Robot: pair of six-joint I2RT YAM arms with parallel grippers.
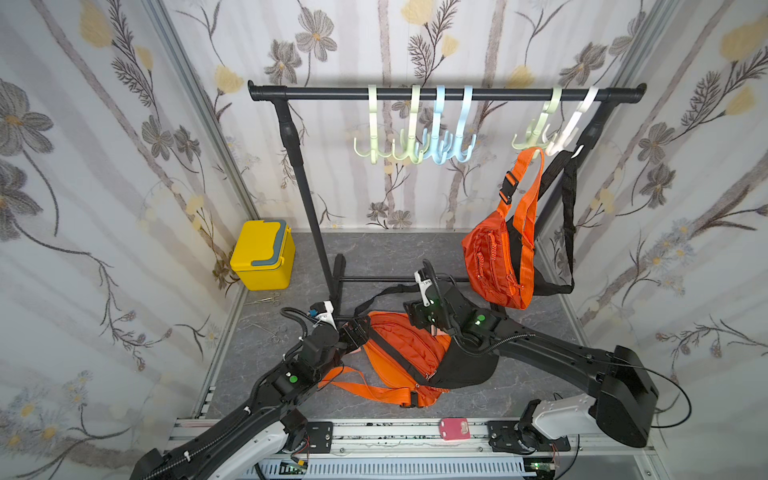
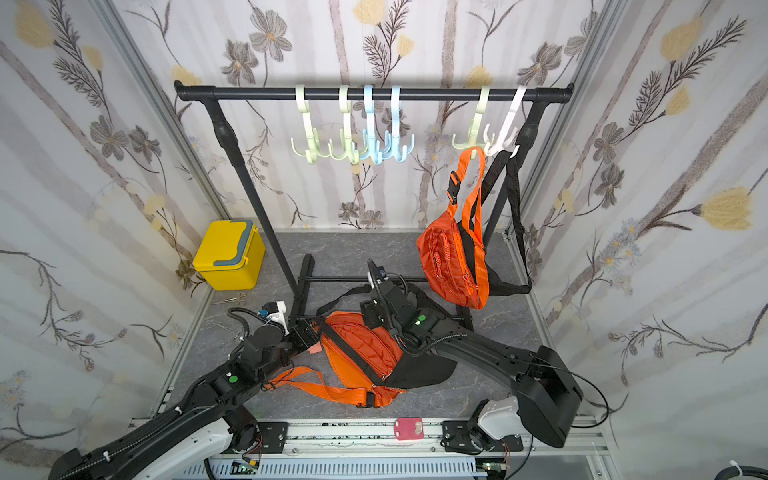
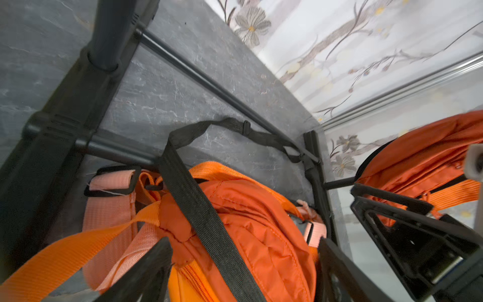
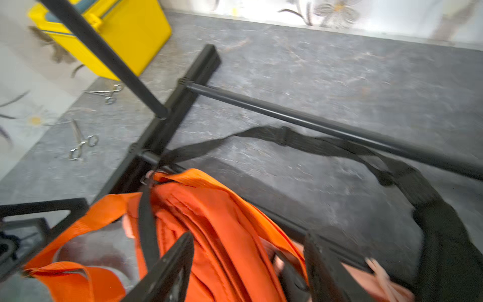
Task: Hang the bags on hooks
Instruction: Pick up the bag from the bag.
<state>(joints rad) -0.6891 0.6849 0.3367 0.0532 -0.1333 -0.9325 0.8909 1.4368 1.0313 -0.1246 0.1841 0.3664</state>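
An orange bag (image 1: 399,353) (image 2: 357,349) lies on the grey floor among other bags, with a black strap (image 3: 198,209) across it. My left gripper (image 1: 360,328) (image 3: 241,261) stands open, its fingers straddling the bag's left end. At the bag's upper edge my right gripper (image 1: 430,328) (image 4: 248,258) is open around folded orange fabric. Pastel hooks (image 1: 374,145) hang empty from the black rail (image 1: 332,92). A second orange bag (image 1: 496,257) hangs on the green hook at the right, and a black bag (image 1: 557,286) on the white hook (image 1: 569,133).
A black bag (image 1: 469,365) and a pink strap (image 3: 109,198) lie with the orange one. The rack's foot and cross bars (image 4: 313,123) run just behind the pile. A yellow box (image 1: 264,255) stands at back left, forceps (image 4: 81,142) lie nearby, and a red card (image 1: 455,429) rests on the front rail.
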